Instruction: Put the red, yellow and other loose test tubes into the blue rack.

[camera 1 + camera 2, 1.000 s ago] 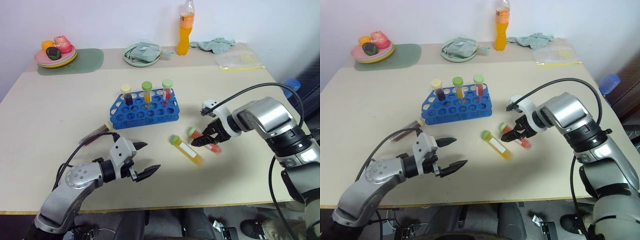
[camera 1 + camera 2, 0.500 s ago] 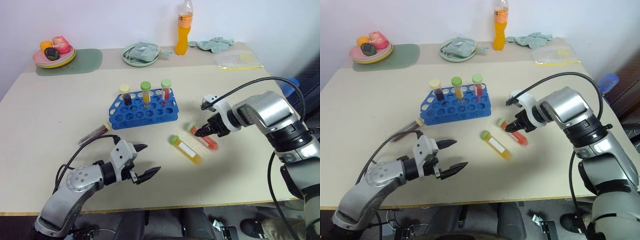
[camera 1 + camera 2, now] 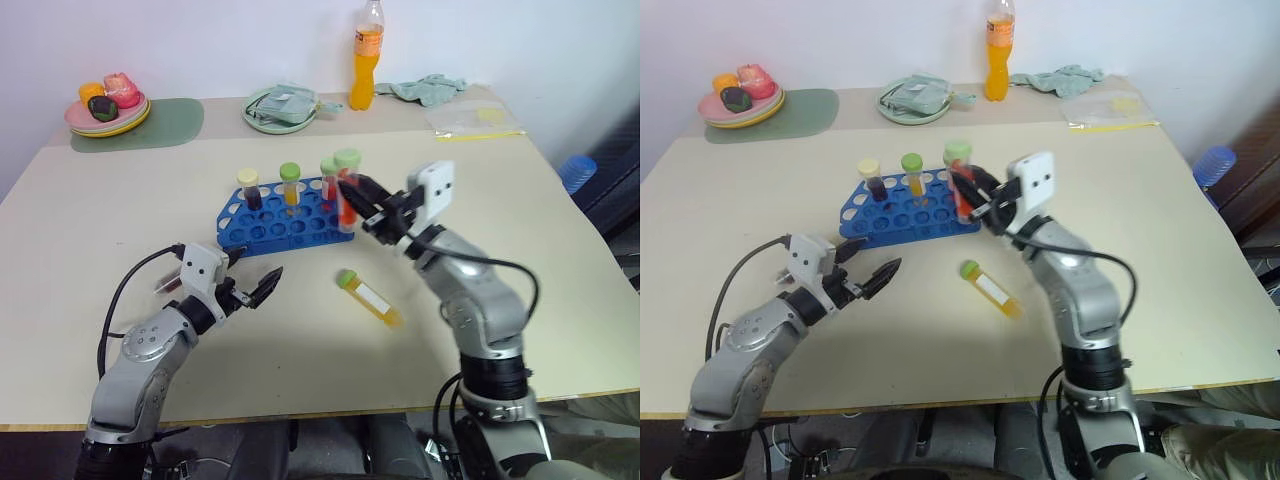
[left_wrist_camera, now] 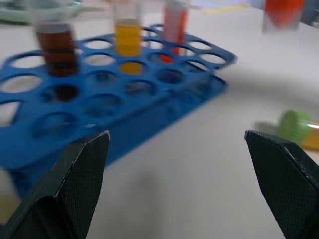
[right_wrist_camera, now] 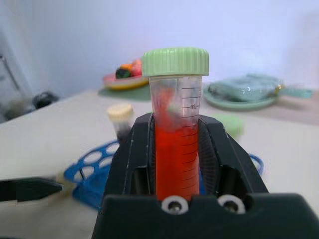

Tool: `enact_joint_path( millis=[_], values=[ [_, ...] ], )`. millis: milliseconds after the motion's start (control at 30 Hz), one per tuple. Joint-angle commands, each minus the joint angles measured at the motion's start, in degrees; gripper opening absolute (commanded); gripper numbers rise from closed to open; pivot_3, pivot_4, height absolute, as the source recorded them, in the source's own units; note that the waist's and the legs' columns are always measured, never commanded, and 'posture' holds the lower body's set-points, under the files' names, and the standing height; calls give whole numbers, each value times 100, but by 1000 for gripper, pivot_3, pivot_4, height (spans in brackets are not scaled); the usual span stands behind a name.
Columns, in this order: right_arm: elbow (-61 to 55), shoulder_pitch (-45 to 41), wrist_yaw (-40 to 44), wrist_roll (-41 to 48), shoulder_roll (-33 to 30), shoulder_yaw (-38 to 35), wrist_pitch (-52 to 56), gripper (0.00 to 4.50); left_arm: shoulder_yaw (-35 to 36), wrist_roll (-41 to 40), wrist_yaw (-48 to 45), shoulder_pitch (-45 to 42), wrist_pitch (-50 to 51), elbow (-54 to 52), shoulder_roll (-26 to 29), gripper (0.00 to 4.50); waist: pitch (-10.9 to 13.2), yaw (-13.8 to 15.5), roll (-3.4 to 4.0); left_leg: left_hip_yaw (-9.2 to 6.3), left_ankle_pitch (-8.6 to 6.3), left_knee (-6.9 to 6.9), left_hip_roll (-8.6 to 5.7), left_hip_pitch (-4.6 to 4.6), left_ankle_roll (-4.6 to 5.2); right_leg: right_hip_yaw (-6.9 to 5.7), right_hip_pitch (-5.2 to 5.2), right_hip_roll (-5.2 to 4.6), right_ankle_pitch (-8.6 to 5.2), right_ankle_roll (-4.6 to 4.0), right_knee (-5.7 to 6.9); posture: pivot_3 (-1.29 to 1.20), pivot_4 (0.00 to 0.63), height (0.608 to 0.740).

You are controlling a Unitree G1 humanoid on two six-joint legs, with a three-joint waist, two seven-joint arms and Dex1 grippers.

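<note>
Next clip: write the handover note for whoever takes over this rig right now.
Right gripper: shut on the red tube, held upright, green cap up, above the blue rack's right end.
Left gripper: jaws open, empty, just off the table in front of the rack.
The rack already holds three capped tubes in its back row.
Yellow tube lies on the table in front of the rack.
A dark tube seems to lie behind the left gripper, mostly hidden.
Left: seat the red tube, then the yellow and dark ones.
</note>
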Motion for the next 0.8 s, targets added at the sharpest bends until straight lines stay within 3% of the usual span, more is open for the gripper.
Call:
enact_joint_path(
  millis=[33,333,800],
  values=[
    [304,42,-369,-368,327,194,-999,735,39,234,67,-25,-583,57,-138,4500,-1,2,0,-1,2,-1,0,0,-3,0,-2,1,0,-1,0,0,150,740],
    [1670,-221,-583,-610,518,142,-2036,735,-175,367,192,-59,-596,-123,-303,4500,-1,-17,0,0,2,-1,0,1,-3,0,0,2,1,-1,1,0,150,740],
    [2739,-627,-650,-631,645,50,-2404,735,-213,245,125,108,-269,-409,-247,4500,-2,-21,2,1,2,-2,1,5,-3,2,0,4,0,-2,5,0,150,740]
  ],
)
